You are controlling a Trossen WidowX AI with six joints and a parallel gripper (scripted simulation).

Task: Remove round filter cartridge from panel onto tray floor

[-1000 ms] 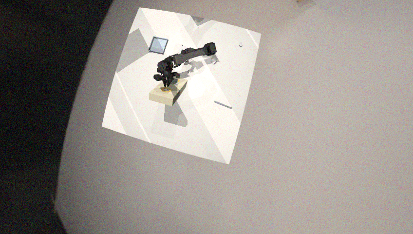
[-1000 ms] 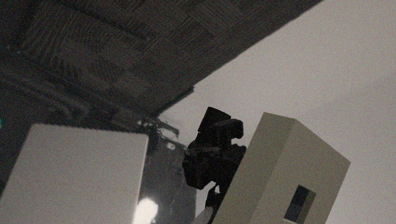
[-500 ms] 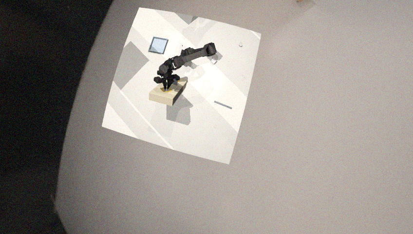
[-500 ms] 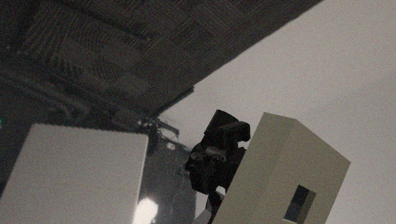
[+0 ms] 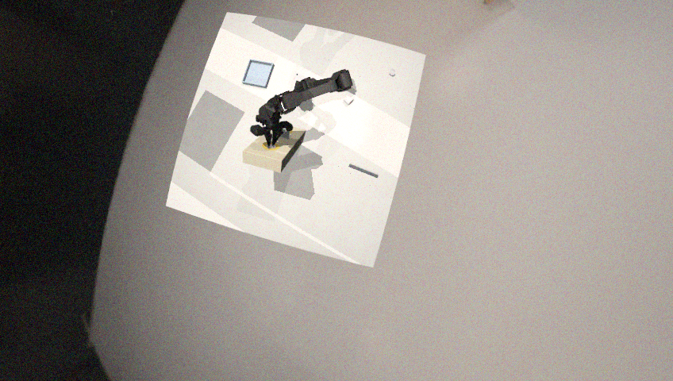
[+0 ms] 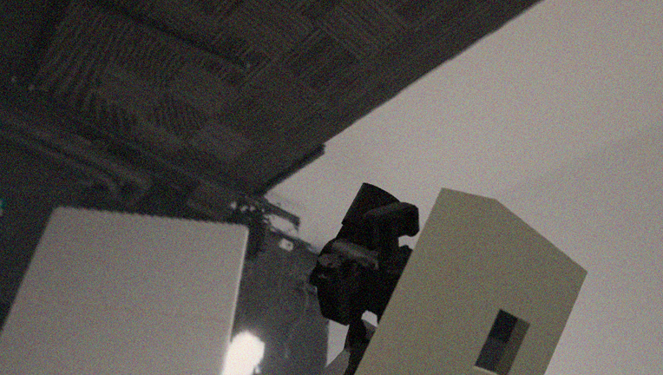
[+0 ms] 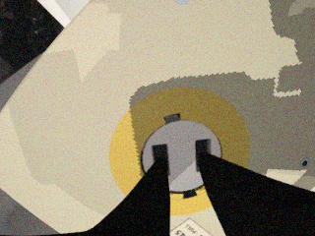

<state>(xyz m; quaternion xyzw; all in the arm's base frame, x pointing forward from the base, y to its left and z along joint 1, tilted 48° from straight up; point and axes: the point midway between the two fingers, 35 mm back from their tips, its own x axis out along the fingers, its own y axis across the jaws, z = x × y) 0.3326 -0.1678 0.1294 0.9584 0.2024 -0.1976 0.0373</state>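
The round grey cartridge [image 7: 183,135] sits in the panel [image 7: 59,123] [image 5: 262,159] [image 6: 460,280], inside a yellow ring [image 7: 120,162]. Its face shows two dark slots side by side in the wrist view. My gripper [image 7: 182,162] [image 5: 271,146] is partly open, holding nothing, with one fingertip at each slot. How deep the tips reach cannot be told, and the fingers hide the lower ends of the slots. In the exterior view the panel hides the fingertips. The tray [image 5: 258,75], blue-grey with a dark rim, is empty, beyond the panel at the upper left.
A dark bar [image 5: 363,170] lies right of the panel. A small white block [image 5: 348,100] is near the arm's base, and a small round thing [image 5: 391,72] is at the upper right. A printed label [image 7: 192,229] is on the panel below the ring.
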